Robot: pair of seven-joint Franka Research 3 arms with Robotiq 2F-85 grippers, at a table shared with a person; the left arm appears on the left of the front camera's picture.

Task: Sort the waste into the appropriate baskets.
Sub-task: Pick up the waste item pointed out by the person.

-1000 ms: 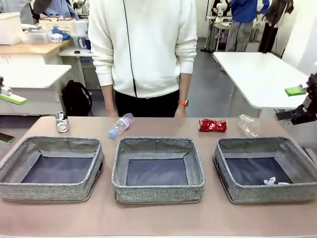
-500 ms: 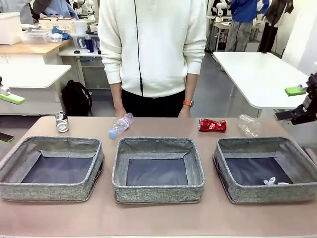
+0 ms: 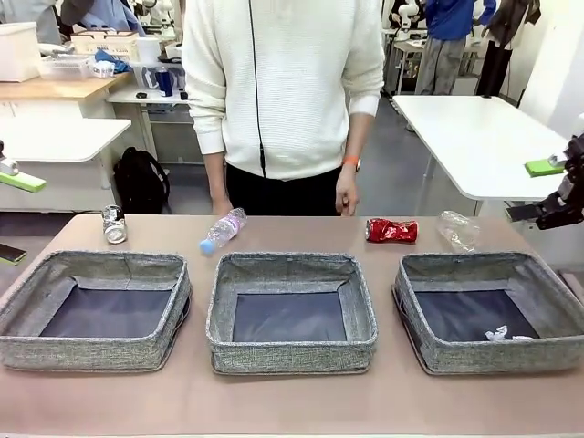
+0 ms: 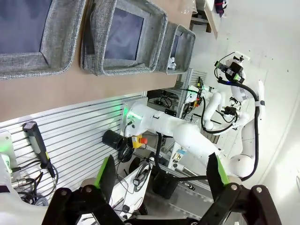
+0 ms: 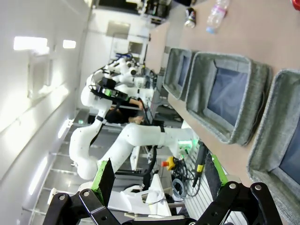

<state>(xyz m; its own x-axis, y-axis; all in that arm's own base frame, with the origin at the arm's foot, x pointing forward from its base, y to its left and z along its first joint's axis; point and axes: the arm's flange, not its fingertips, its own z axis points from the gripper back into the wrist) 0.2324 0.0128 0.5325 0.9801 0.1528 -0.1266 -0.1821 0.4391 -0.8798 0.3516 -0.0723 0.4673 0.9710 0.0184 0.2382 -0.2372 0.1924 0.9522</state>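
Three grey woven baskets stand in a row: left (image 3: 87, 351), middle (image 3: 292, 354), right (image 3: 497, 354). A small white scrap (image 3: 500, 336) lies in the right one. Along the far edge lie a dark can (image 3: 113, 224), a pink-labelled bottle with a blue cap (image 3: 224, 228), a crushed red can (image 3: 391, 230) and a clear label-less bottle (image 3: 458, 228). My left gripper (image 3: 16, 217) hangs open off the table's left side, and its wrist view (image 4: 161, 176) shows nothing between the fingers. Off the right side, my right gripper (image 3: 534, 190) is open and empty too (image 5: 157, 180).
A person in a white sweater stands at the far edge, one hand (image 3: 347, 196) with an orange watch hanging above the table near the red can. A white table (image 3: 474, 137) stands behind on the right. The wrist views look down on the baskets (image 4: 122, 65) (image 5: 225, 136) and the robot's base.
The person has shifted slightly to the right and bent the arm with the watch, lifting that hand a little. Neither gripper nor any waste has moved.
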